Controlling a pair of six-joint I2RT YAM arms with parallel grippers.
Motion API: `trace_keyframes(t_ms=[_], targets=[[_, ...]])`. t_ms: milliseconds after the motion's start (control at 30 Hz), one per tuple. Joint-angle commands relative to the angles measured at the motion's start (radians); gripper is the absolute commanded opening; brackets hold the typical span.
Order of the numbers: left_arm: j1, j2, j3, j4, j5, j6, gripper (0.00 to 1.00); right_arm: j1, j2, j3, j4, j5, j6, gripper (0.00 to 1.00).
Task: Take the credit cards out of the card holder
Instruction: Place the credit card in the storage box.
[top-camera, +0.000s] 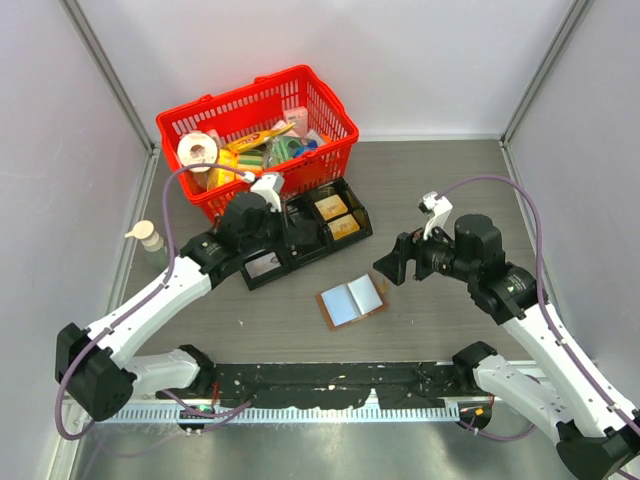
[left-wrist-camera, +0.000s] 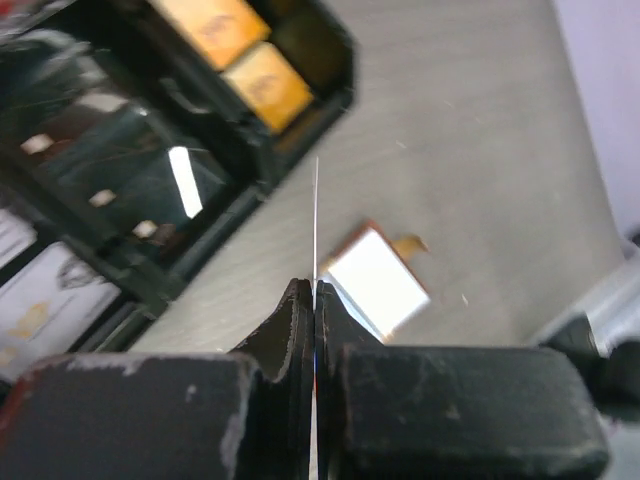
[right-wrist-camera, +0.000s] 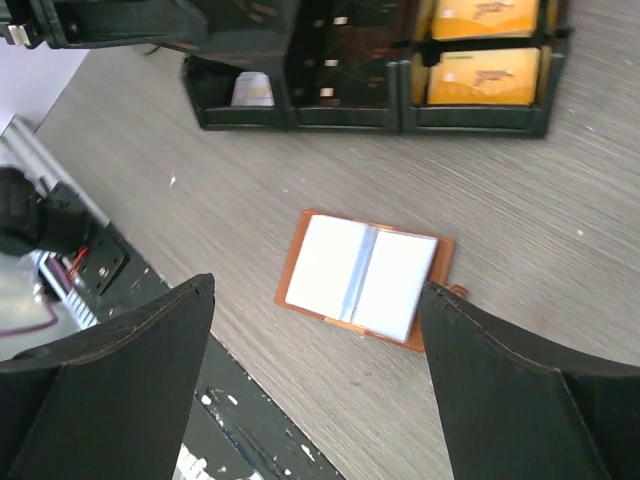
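Observation:
The card holder (top-camera: 352, 300) lies open and flat on the table, with brown edges and pale blue-grey inner faces. It also shows in the right wrist view (right-wrist-camera: 400, 280) and the left wrist view (left-wrist-camera: 375, 280). My left gripper (left-wrist-camera: 315, 287) is shut on a thin credit card (left-wrist-camera: 316, 215), seen edge-on, held above the black tray; the gripper shows in the top view (top-camera: 298, 236). My right gripper (top-camera: 390, 268) is open and empty, hovering behind and to the right of the holder, its fingers (right-wrist-camera: 120, 380) spread wide.
A black divided tray (top-camera: 305, 258) stands behind the holder, with orange packets (top-camera: 338, 215) on its right and a pale card (top-camera: 262, 265) in its left compartment. A red basket (top-camera: 340, 150) of groceries stands at the back. A small bottle (top-camera: 150, 240) stands at the left.

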Motion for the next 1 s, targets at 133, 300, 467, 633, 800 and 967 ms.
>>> trace_keyframes(t_ms=[133,300,467,633,800,967], targets=[[0.059,0.130,-0.002,0.046,-0.358,-0.258,0.01,0.004,-0.064,-0.045,0.055,0.303,0.126,0.87],[0.062,0.261,0.031,0.101,-0.393,-0.314,0.05,0.004,-0.131,-0.059,0.044,0.405,0.126,0.87],[0.062,0.366,0.050,0.187,-0.372,-0.382,0.04,0.004,-0.177,-0.063,0.026,0.480,0.113,0.88],[0.060,0.414,0.029,0.265,-0.339,-0.443,0.02,0.004,-0.196,-0.076,0.013,0.495,0.109,0.88],[0.062,0.401,-0.014,0.262,-0.358,-0.463,0.25,0.006,-0.216,-0.082,0.007,0.517,0.107,0.88],[0.062,0.300,-0.082,0.241,-0.405,-0.451,0.55,0.004,-0.228,-0.079,-0.008,0.586,0.116,0.88]])
